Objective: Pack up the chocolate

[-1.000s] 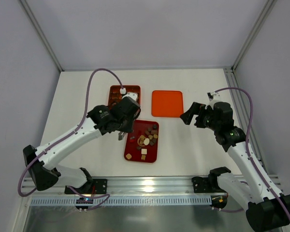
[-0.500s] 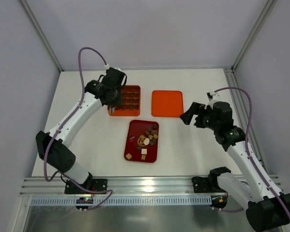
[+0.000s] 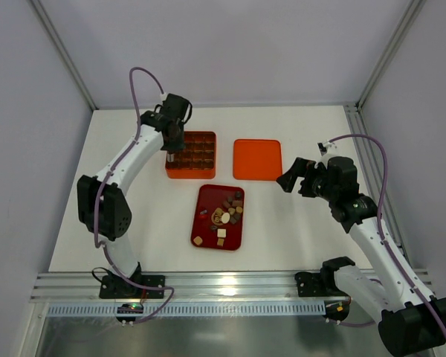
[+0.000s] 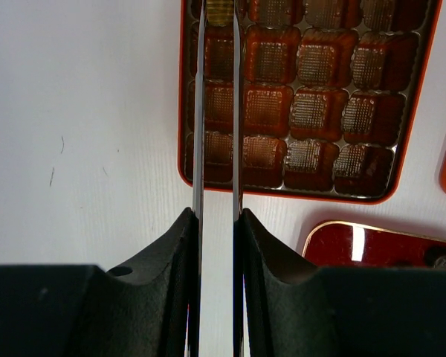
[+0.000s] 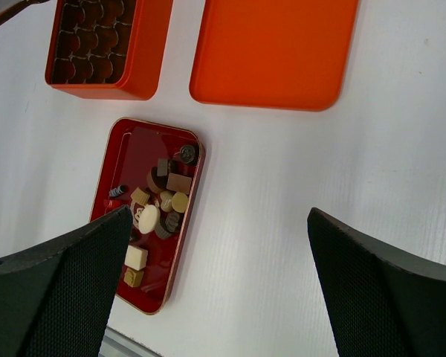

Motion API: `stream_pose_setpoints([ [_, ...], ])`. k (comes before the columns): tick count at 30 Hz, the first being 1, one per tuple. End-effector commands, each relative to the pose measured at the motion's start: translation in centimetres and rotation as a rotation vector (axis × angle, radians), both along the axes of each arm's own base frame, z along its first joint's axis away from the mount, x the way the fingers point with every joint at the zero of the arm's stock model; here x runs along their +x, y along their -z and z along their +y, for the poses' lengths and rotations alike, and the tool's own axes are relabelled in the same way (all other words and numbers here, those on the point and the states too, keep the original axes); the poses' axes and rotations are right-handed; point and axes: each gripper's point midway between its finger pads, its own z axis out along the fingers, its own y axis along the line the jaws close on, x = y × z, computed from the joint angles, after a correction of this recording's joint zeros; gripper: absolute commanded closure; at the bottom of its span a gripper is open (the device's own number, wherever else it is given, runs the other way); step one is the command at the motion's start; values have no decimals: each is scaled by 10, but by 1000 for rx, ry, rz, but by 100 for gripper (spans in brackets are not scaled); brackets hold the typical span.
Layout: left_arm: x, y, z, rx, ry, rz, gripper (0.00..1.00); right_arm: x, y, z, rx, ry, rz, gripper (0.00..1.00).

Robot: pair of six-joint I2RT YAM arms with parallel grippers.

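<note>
The chocolate (image 5: 163,201), small brown, tan and cream bits, lies heaped in the red tray (image 3: 234,236) on the table (image 3: 297,223). One tan piece (image 4: 220,9), cut off by the frame edge, sits pinched in the narrow left end effector (image 4: 218,16) above an edge cell of the orange box (image 4: 320,111). The right end effector (image 3: 286,181) gapes wide.

Left arm (image 3: 131,161): rises from its base at the near edge of the surface and stretches long toward the far left part.
Left wrist: bent over at the end of the reach, fingers pointing down at the surface.
Left gripper (image 4: 218,7): jaws drawn close, thin fingers parallel with a narrow slit between; tips pinch a tan chocolate piece (image 4: 219,11).
Right arm (image 3: 373,234): rises from its base at the near right and leans inward over the right half of the surface.
Right gripper (image 5: 219,214): aimed left and downward, jaws spread fully wide, holding nothing.
</note>
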Motion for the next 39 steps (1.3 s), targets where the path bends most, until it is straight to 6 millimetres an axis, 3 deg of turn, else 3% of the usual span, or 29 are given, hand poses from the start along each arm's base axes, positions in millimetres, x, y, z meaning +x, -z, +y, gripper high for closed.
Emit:
stream_pose_setpoints([
  [1,26,-24,-2,-26,7,-96,80,3,-18,3,3,-20,-53,0],
  [18,35,1,4,5,-7,-40,75,6,-16,5,5,-25,-46,0],
  [28,35,-11,4,1,-1,-61,64,5,-16,6,9,-26,-46,0],
  [39,24,-35,2,-33,12,-89,63,6,-20,7,13,-26,-52,0],
])
